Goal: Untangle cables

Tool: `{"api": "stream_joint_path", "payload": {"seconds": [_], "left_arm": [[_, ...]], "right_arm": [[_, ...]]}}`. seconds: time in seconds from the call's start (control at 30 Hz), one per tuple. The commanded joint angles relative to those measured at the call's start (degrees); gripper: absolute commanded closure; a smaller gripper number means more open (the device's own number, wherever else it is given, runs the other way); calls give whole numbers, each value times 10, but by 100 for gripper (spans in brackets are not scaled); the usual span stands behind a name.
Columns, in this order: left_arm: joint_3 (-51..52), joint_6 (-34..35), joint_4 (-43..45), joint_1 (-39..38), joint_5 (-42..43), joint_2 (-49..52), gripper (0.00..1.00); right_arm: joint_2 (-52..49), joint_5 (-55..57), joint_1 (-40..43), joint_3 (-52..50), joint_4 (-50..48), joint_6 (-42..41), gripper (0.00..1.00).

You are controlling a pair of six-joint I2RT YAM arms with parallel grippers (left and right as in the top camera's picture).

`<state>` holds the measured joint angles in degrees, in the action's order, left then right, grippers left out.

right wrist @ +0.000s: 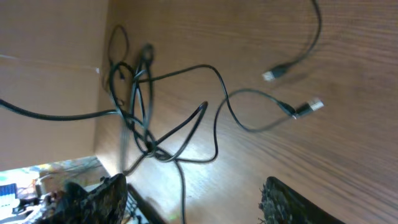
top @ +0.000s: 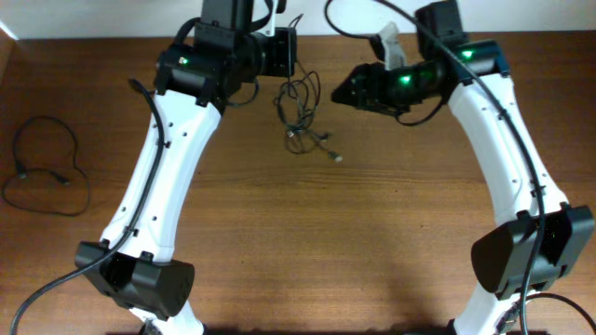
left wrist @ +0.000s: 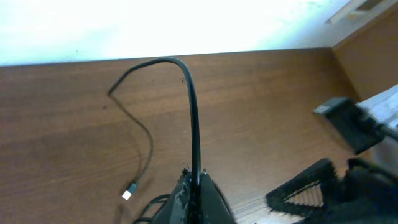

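Table (top: pixel 307 233): brown wood, both arms reaching toward its far edge.

Cables (top: pixel 300 116): thin, black, bunched in a small tangle at the far middle of the table, between the two grippers. Seen from the right wrist, lying in crossed loops, loose and open. Two plug ends (right wrist: pixel 309 107) trailing clear of the clump on bare wood, near each other but not touching.

Left gripper (left wrist: pixel 196 185): clenched. Pinches one cord (left wrist: pixel 194 112) between its fingertips. Cord rising straight from the jaws, arching over and dropping to the wood at a kink. From that kink, a thinner-looking run leading on to a pale plug (left wrist: pixel 127 195) flat on the table; same cord or a second one, cannot tell.

Right gripper (right wrist: pixel 193 186): released. Fingers (right wrist: pixel 102 196) standing well apart, nothing clamped between them. Held just beside the tangle, opposite the left gripper and pointing toward it. One strand crossing the gap below the fingers; contact with either finger not determinable.

Separate cable (top: pixel 42 167): well apart from the tangle, on the left arm's side of the table, lying in a loose loop, touched by neither gripper.
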<state>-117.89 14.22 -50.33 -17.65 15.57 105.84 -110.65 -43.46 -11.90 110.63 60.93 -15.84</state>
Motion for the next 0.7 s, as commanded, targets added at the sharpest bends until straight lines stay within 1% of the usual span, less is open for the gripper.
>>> {"api": "stream_joint_path", "payload": {"seconds": [0.0, 0.07, 0.13, 0.2, 0.27, 0.47, 0.57, 0.6, 0.67], "left_arm": [[-10, 31, 1, 18, 54, -12, 100], [-10, 32, 2, 25, 73, -12, 100], [-10, 55, 5, 27, 76, -12, 100], [-10, 68, 12, 28, 83, -12, 100], [-10, 75, 19, 28, 99, -12, 100], [-10, 83, 36, 28, 106, -12, 100], [-10, 88, 45, 30, 106, -12, 100], [-10, 89, 45, 33, 106, -12, 100], [-10, 89, 44, 46, 106, -12, 100]], "right_arm": [[7, 2, -16, 2, -37, -84, 30], [6, 2, -24, 2, -66, -118, 31], [5, 2, -37, 2, -87, -137, 32], [2, 22, -49, 2, -102, -178, 38], [-12, 21, -51, 2, -120, -199, 40], [-47, 7, -57, 0, -124, -204, 55], [-64, 14, -58, 0, -123, -204, 70], [-68, 26, -58, 0, -123, -200, 79], [-68, 43, -57, 0, -119, -190, 93]]}}
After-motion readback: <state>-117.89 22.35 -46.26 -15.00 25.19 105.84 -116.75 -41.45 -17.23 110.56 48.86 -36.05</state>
